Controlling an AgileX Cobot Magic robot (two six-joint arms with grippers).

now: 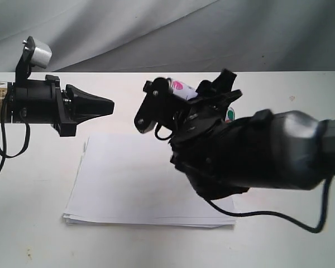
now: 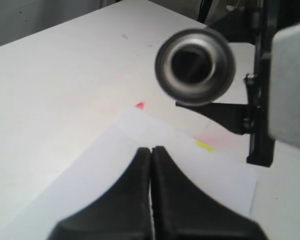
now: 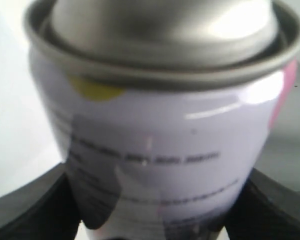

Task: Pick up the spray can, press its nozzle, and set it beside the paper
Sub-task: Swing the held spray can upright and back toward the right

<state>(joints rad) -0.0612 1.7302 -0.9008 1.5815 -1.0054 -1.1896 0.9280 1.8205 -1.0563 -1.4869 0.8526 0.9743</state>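
My right gripper (image 1: 184,99) is shut on the spray can (image 1: 182,89), holding it tipped sideways in the air above the far edge of the paper (image 1: 139,178). In the right wrist view the can (image 3: 165,145) fills the frame between the black fingers (image 3: 20,215). The can's silver top rim (image 2: 195,66), with the dark nozzle (image 2: 191,65) inside, faces my left gripper (image 2: 151,150). That gripper (image 1: 110,105) is shut and empty, level with the can and a short gap to its left. The white sheets (image 2: 210,175) carry a yellow tab (image 2: 204,145).
The white table (image 1: 33,234) surrounds the paper on all sides. A small pink mark (image 2: 140,105) lies on the table just beyond the paper's corner. A grey cloth backdrop (image 1: 156,33) hangs behind. A black cable (image 1: 279,215) trails from the right arm.
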